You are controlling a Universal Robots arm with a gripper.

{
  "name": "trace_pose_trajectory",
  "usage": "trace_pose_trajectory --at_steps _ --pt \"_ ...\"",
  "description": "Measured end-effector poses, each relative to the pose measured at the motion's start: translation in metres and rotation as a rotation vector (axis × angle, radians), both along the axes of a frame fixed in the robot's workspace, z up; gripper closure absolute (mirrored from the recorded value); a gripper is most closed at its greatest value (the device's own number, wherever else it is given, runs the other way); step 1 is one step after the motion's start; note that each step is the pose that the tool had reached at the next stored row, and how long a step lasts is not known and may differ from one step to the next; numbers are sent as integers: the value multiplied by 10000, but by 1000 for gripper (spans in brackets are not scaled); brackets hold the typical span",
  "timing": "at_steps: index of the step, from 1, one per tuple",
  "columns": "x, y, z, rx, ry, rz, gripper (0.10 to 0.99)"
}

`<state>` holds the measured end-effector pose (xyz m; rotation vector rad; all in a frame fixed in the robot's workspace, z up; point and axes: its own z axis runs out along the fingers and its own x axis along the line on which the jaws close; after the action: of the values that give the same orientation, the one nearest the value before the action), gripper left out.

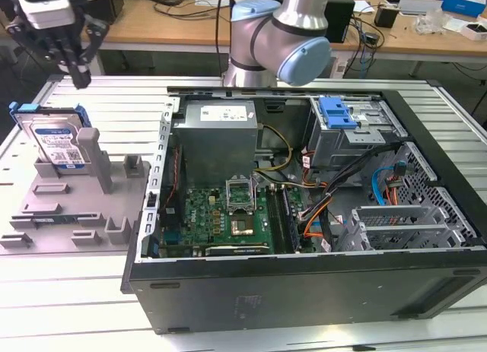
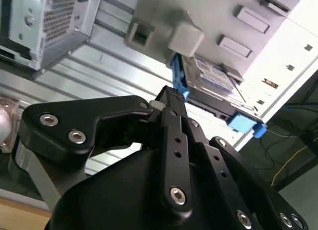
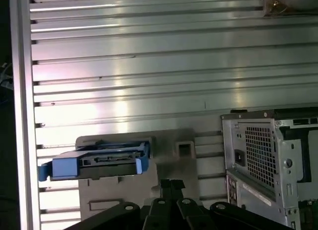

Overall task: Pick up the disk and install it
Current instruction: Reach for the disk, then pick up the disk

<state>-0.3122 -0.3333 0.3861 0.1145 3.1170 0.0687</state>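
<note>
Arm [image 1: 293, 10]: silver-grey tube sections, rounded pale-blue caps on the joints. Gripper [image 1: 78, 74]: light grey housing above, matte black linkage fingers [image 2: 174, 140] below, silver screw heads at the pivots, a row of small holes along one finger link.

1. Bright, even light fills the exterior view; the inside of the computer case [image 1: 251, 207] is shadowed.
2. In the first wrist view, glare bands streak the table [image 3: 149, 66] beyond the pincer [image 3: 172, 184].
3. In the second wrist view, the table past the pincer washes out white.
</note>
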Motion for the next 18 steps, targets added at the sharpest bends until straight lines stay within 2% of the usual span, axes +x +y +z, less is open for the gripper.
trace_pose_trajectory --at_steps 2,6,18 --pt "-134 24 -10 1 16 3 980" --pt "-312 57 -20 1 72 1 980" --pt "-313 62 -19 0 74 1 980"
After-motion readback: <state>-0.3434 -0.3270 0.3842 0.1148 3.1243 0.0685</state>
